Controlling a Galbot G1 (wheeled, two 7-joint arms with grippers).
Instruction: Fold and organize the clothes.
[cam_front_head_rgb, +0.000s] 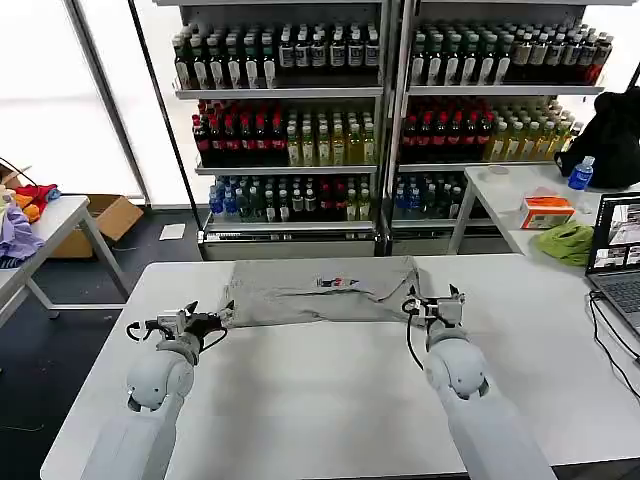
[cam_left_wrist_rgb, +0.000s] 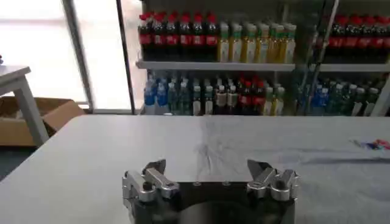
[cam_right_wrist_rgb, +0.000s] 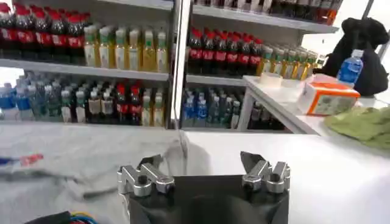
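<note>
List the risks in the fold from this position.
Both grippers are open at the near corners of the grey shirt: left gripper, right gripper. One may close on too little cloth, so the fold skews. The right arm's black cable hangs close to the hem and might snag it.

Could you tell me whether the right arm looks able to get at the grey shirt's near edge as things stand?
Probably yes: the right end effector sits open at the grey shirt's corner on the white table, nothing between.

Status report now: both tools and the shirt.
Left tool open at shirt's left end. Right tool open at its right end. Shirt flat on table, folded into a long strip. Nothing in the way.
</note>
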